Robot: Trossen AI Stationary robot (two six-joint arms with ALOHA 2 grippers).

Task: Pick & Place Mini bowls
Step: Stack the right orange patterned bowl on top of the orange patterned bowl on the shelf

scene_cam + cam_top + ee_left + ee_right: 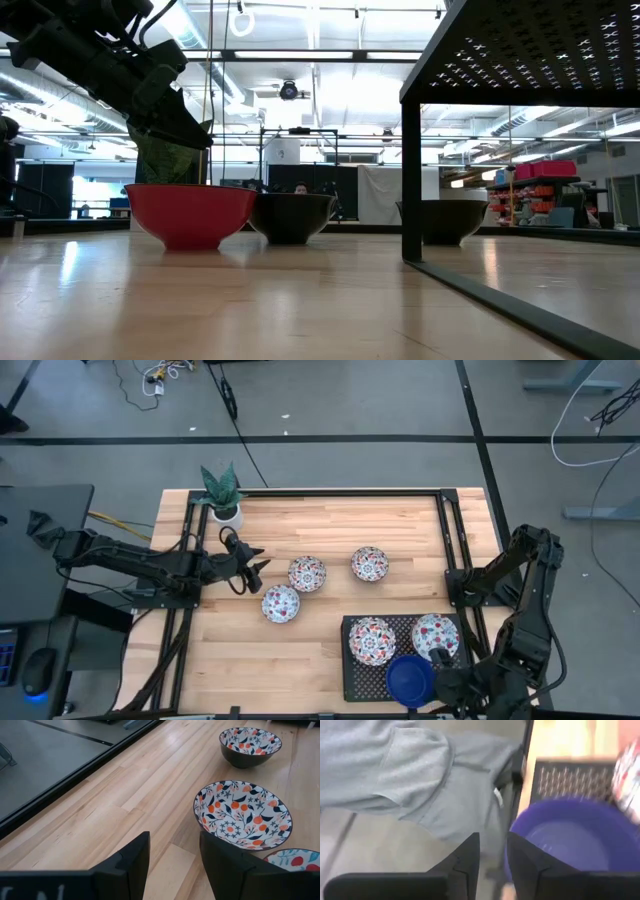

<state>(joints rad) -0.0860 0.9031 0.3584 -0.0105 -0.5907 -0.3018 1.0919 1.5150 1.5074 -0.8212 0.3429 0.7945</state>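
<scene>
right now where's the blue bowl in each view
high view: blue bowl at the black mesh rack's near edge, by the right gripper.
low view: not seen.
left wrist view: not in it.
right wrist view: large purple-blue bowl ahead of the fingers.
Shared landmark: the rack.

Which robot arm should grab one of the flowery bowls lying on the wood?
Probably the left. The left pincer hangs open beside two small white floral bowls on the wooden table, while the right pincer sits at the black mesh rack by the glossy blue bowl.
</scene>
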